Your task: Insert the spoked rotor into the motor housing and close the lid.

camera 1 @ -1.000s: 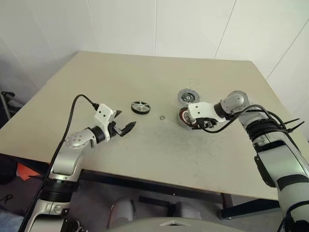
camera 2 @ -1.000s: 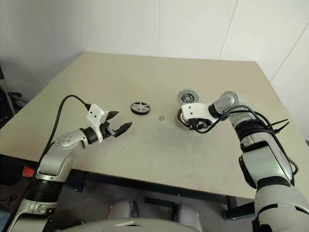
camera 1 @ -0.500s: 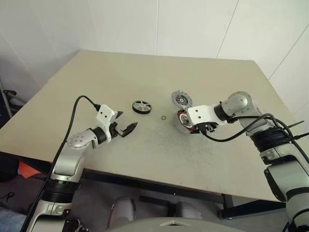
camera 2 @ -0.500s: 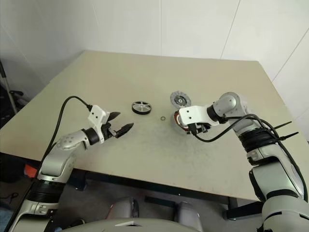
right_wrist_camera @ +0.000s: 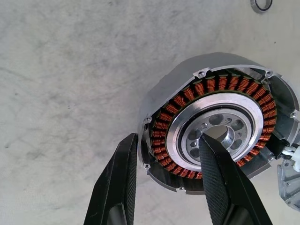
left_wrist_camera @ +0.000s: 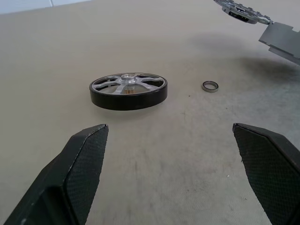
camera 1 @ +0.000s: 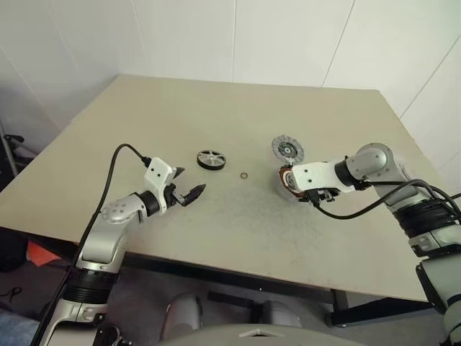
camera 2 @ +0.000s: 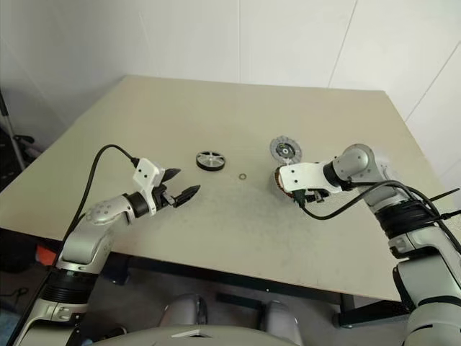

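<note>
The spoked rotor point(camera 1: 210, 159), a black wheel with silvery spokes, lies flat on the table just ahead of my left gripper point(camera 1: 189, 180). That gripper is open and empty, and the rotor point(left_wrist_camera: 128, 90) sits beyond its fingers. My right gripper point(right_wrist_camera: 168, 140) is shut on the motor housing point(right_wrist_camera: 215, 101), one finger outside the wall and one in the central bore. The housing point(camera 1: 287, 179) is tilted, its copper windings showing. The grey ribbed lid point(camera 1: 287, 149) sits close behind the housing.
A tiny metal ring point(camera 1: 245, 175) lies on the beige table point(camera 1: 216, 108) between rotor and housing. Cables trail from both wrists. White walls stand behind the table, whose near edge runs under my arms.
My right gripper has shifted to the right and back towards me with the housing in it, and the lid beside it has moved right too. The left arm, rotor and ring stayed put.
</note>
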Controlling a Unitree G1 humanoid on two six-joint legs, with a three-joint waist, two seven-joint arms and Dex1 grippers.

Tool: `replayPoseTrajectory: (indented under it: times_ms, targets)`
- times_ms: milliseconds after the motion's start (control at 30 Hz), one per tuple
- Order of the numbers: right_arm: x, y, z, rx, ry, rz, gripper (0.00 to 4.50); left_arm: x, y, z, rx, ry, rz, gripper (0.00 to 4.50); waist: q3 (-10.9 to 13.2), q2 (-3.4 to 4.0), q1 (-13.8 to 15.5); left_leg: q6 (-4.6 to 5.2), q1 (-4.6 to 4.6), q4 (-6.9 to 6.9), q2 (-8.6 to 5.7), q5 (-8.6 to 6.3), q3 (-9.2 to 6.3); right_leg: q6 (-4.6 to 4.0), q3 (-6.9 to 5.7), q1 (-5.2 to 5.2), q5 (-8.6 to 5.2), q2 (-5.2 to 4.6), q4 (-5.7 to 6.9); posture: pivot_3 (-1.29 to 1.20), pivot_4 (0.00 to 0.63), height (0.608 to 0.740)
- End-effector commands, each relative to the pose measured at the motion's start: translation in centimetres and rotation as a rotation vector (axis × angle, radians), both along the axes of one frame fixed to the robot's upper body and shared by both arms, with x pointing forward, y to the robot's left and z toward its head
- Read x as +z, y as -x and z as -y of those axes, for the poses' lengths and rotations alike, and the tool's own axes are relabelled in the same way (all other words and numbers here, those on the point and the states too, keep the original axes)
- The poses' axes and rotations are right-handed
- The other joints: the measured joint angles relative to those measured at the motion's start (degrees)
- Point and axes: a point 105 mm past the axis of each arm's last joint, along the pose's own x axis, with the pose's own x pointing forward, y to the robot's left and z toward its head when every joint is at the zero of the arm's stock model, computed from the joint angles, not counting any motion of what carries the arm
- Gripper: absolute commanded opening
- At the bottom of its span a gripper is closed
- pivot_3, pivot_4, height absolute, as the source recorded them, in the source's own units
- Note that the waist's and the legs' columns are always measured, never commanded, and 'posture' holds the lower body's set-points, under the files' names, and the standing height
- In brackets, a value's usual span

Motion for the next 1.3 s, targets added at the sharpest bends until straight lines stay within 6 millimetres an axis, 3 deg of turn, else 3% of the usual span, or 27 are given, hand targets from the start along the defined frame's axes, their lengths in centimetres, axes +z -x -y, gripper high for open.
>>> replayPoseTrajectory:
  times_ms: [33, 267, 467, 667, 833, 933, 1133, 1300]
  targets:
    - [3.5, 0.6, -0.3, 0.023, -0.046, 0.088, 1.92, 1.2, -0.1, 0.2, -0.007, 0.004, 0.055, 4.5, 0.0, 0.0, 0.02, 0.0, 0.0, 0.0, 0.0, 0.0, 0.0, 0.0, 0.0, 0.0, 0.0, 0.0, 0.01, 0.0, 0.0, 0.74]
    - [4.4, 2.2, 0.0, 0.018, -0.036, 0.087, 1.92, 0.8, 0.1, 1.0, -0.009, 0.027, 0.047, 4.5, 0.0, 0.01, 0.04, -0.01, 0.19, 0.0, 0.0, 0.0, 0.0, 0.02, 0.0, 0.19, -0.01, 0.0, -0.01, 0.0, 0.0, 0.74]
    - [2.2, 3.0, 0.6, -0.015, -0.009, 0.042, 1.92, 0.6, 0.2, 1.2, -0.009, 0.036, 0.042, 4.5, 0.0, 0.01, 0.08, -0.01, 0.41, -0.02, -0.01, -0.01, -0.01, 0.23, 0.0, 0.43, -0.13, 0.0, -0.09, 0.0, 0.0, 0.74]
    - [1.9, 3.7, -0.2, -0.005, -0.028, 0.031, 1.92, 0.6, 0.2, 0.8, -0.004, 0.029, 0.041, 4.5, 0.0, 0.04, -0.13, -0.02, 0.43, -0.04, 0.0, -0.01, -0.01, 0.27, 0.0, 0.41, -0.15, 0.0, -0.06, 0.0, 0.0, 0.74]
    - [2.1, 4.0, -2.1, 0.014, -0.076, 0.029, 1.92, 0.6, 0.1, 0.8, -0.004, 0.026, 0.04, 4.5, 0.0, 0.04, 0.02, -0.02, 0.44, -0.06, -0.01, 0.0, -0.01, 0.34, 0.0, 0.43, -0.19, 0.0, -0.06, 0.0, 0.0, 0.74]
    - [1.7, 4.0, -3.0, 0.014, -0.093, 0.021, 1.92, 0.6, 0.0, 0.8, -0.005, 0.027, 0.042, 4.5, 0.0, 0.04, 0.02, -0.02, 0.46, -0.06, 0.0, -0.01, -0.01, 0.18, 0.01, 0.44, -0.1, 0.0, -0.06, 0.0, 0.0, 0.74]
    - [-0.2, 3.1, -2.7, -0.026, -0.069, 0.015, 1.92, 0.7, 0.0, 0.5, 0.002, 0.023, 0.044, 4.5, 0.0, 0.04, 0.04, -0.03, 0.46, -0.05, -0.02, 0.0, -0.01, 0.09, 0.01, 0.46, -0.05, 0.0, -0.06, 0.0, 0.0, 0.74]
    - [-0.5, 2.7, -2.6, -0.029, -0.061, 0.021, 1.92, 0.7, 0.1, 0.4, 0.006, 0.022, 0.044, 4.5, 0.0, 0.04, 0.01, -0.03, 0.57, -0.05, -0.02, -0.01, -0.02, 0.12, 0.02, 0.55, -0.06, 0.0, -0.07, 0.0, 0.0, 0.74]
